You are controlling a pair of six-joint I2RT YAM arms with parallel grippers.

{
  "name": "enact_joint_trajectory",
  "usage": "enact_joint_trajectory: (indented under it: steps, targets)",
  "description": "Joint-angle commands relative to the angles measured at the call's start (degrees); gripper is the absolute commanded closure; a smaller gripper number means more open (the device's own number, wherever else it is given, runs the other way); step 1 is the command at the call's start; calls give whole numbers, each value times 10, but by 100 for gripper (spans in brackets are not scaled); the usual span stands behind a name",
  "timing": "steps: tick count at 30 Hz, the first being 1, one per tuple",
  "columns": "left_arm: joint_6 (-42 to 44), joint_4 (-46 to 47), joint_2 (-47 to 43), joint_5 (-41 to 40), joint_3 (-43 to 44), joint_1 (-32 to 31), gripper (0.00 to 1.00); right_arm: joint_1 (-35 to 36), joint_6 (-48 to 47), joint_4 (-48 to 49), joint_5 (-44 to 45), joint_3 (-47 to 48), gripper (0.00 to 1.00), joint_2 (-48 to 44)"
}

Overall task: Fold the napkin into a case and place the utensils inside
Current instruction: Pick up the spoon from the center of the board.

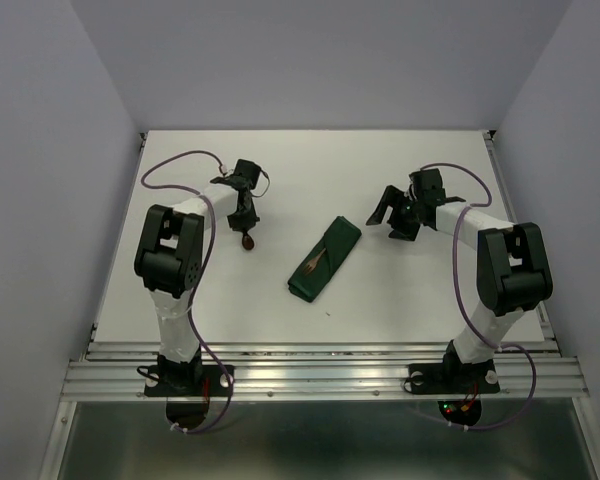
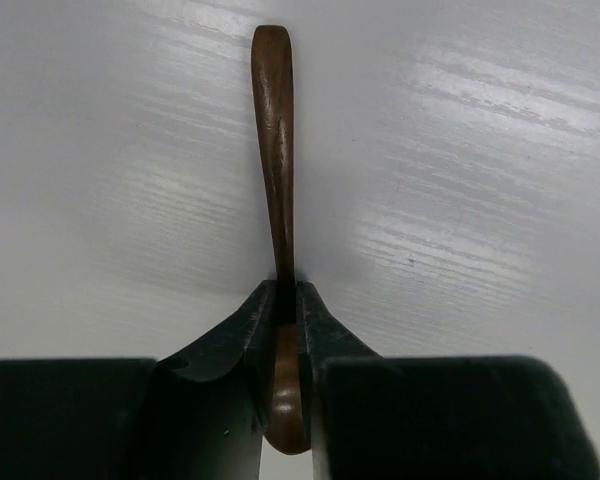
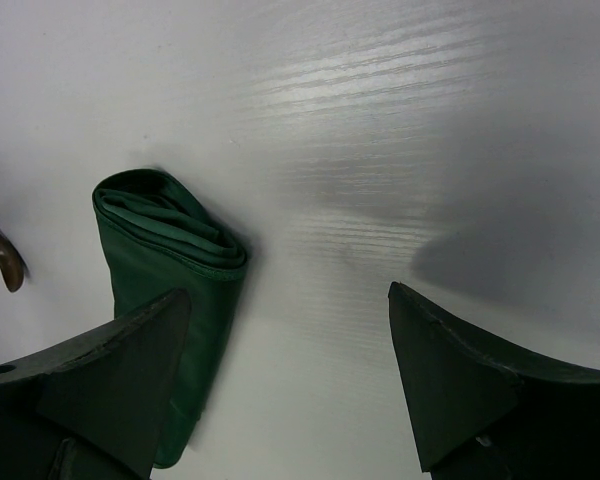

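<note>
My left claw (image 2: pixel 287 305) is clamping the reddish-brown wooden spoon (image 2: pixel 273 130); my right claw (image 3: pixel 290 295) is gaping beside the folded dark-green cloth napkin (image 3: pixel 170 250).

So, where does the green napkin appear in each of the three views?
Top external: the napkin lies folded and slanted, about mid-picture.
Left wrist: not in it.
Right wrist: the napkin is at the lower left.
Shared landmark: the wooden spoon, left of the napkin from above, mid-picture in the left wrist, at the right wrist's left edge.

Glossy wooden spoon (image 2: pixel 273 130), matt cloth napkin (image 3: pixel 170 260)
</note>
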Motion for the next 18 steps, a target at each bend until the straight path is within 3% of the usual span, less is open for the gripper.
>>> enact_joint_trajectory:
  steps: [1,6,10,14,18]
  targets:
    - [43,-20,16,-11,17,3,71,4,-2,19,-4,-1,14,-22]
    - [58,-19,33,19,33,3,59,4,-1,18,-5,0,15,-23]
    - [64,-13,46,44,38,3,60,4,-1,18,-5,0,14,-27]
    - [79,-12,47,70,46,3,100,4,-1,18,-5,1,14,-26]
    - [107,-6,10,86,50,-1,100,4,0,17,-7,6,14,-22]
